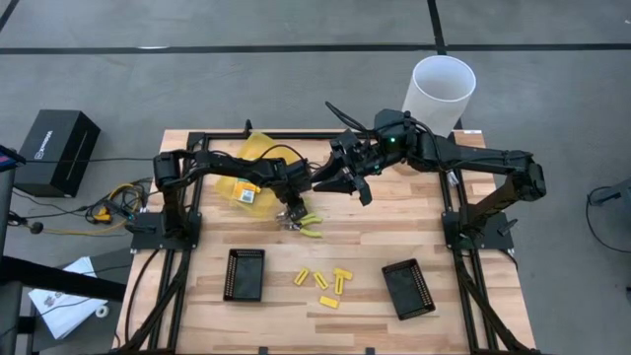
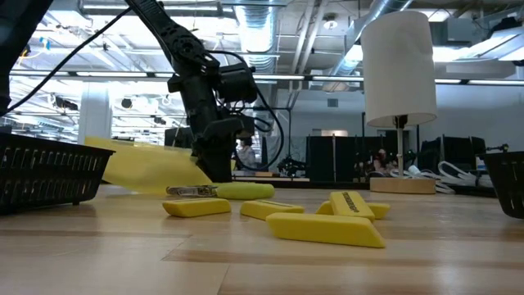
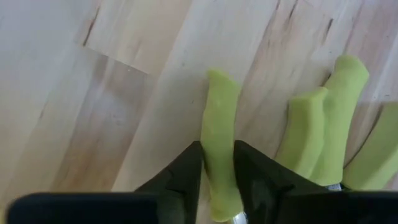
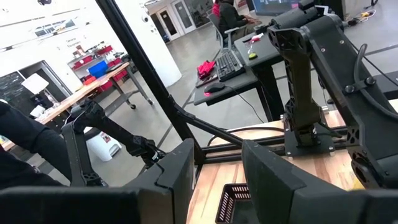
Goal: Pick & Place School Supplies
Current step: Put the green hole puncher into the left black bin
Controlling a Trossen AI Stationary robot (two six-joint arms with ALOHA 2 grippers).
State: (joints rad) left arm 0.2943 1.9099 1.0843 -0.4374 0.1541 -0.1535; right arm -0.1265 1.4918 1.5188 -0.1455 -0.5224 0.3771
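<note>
The left wrist view shows the left claw [image 3: 217, 168] closing round one handle of the plier-like tool [image 3: 219, 130]. Overhead, the tool sits mid-table; the right claw [image 1: 340, 180], raised nearby, gapes empty.

Two dark jointed arms, black looping cables, green indicator light

**Left arm low, right arm raised**

The left arm reaches across to the table's middle, its gripper [image 1: 293, 211] pointed down at the tabletop, fingers [image 3: 186, 171] nearly closed on something narrow. The right arm stretches inward, its gripper [image 1: 340, 183] held above the surface with fingers [image 4: 180, 171] spread apart.
</note>
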